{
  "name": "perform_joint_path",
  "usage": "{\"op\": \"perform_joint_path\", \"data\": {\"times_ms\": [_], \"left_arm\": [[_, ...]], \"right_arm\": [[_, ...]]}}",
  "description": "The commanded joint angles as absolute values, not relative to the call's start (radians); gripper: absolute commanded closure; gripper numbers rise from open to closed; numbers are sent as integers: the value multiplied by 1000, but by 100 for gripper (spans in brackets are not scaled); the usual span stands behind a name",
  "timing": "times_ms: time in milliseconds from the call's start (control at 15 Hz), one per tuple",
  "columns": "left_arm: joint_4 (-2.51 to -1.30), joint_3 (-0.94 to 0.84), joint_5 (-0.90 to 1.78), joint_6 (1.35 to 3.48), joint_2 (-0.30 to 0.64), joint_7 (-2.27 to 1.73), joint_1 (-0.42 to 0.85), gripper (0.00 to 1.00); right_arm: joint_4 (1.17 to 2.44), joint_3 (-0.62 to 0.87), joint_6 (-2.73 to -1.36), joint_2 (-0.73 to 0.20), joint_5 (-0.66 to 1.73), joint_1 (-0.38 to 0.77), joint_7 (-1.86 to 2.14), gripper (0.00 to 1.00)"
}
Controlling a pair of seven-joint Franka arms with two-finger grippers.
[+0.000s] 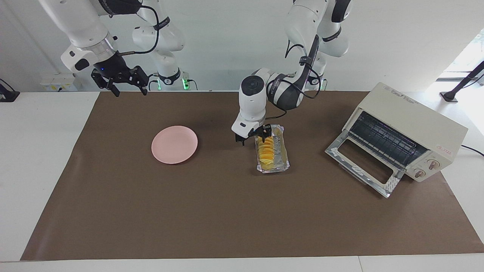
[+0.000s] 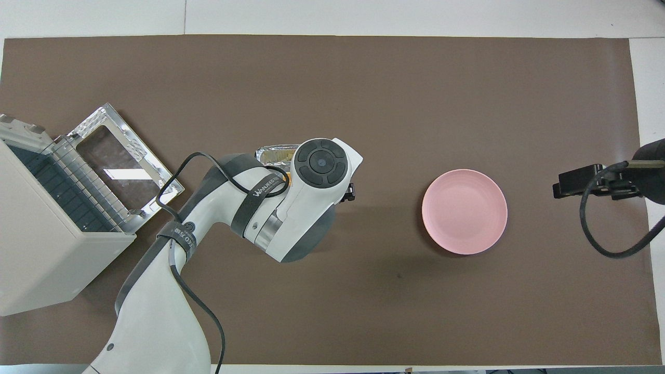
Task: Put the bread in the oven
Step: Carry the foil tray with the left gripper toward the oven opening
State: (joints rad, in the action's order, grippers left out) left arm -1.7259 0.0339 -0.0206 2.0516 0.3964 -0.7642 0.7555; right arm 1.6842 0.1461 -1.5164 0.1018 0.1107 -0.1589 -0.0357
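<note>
While bread [image 1: 266, 147] lies in foil tray [image 1: 281, 160], oven [image 1: 408, 124] gapes; L fingers [image 1: 267, 132] unclear, R fingers [image 1: 113, 92] apart.

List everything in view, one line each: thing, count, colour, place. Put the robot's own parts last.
bread: one, yellow-orange, lying in the foil tray.
foil tray: one, silver, mid-table, between the pink plate and the oven.
oven: one, cream-white, at the left arm's end of the table, door dropped open, wire rack showing.
pink plate: one, pink, toward the right arm's end of the table.
brown mat: one, brown, covering most of the white table.
left gripper: one, black, low over the end of the bread nearer the robots, straddling the tray's edge.
right gripper: one, black, open, raised over the mat's edge near the robots; this arm is moving away from the plate.
</note>
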Motion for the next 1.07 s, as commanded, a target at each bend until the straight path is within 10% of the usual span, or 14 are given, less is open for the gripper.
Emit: {"op": "perform_joint_path", "data": {"times_ms": [0, 1000], "left_arm": [[-1712, 48, -51, 2071, 419, -782, 773, 23], [-1741, 48, -51, 2075, 433, -793, 781, 44]], "right_arm": [[1651, 163, -1480, 83, 82, -172, 5, 0], [1575, 169, -1491, 41, 23, -175, 46, 0]]}}
